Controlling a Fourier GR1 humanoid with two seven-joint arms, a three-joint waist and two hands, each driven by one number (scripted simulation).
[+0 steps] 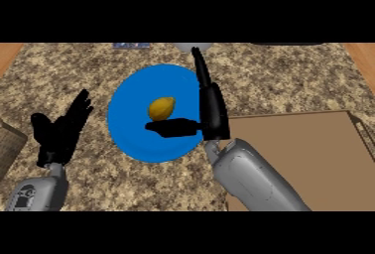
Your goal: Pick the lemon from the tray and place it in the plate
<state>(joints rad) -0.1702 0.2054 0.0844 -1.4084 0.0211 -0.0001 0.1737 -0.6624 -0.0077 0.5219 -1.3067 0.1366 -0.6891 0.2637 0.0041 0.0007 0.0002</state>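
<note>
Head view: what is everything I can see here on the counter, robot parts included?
lemon: one, yellow, lying on the plate, just above the right hand's thumb.
plate: one, blue, on the counter at the middle of the view.
tray: one, brown, flat, at the right of the plate.
counter: one, speckled brown stone, under everything.
basket-like thing: one, tan, cut off by the left edge; cannot tell what it is.
left hand: one, black, open, fingers up, resting left of the plate.
right hand: one, black, open, fingers straight along the plate's right edge, thumb over the plate.
forearms: two, grey, coming in from the lower edge.
</note>
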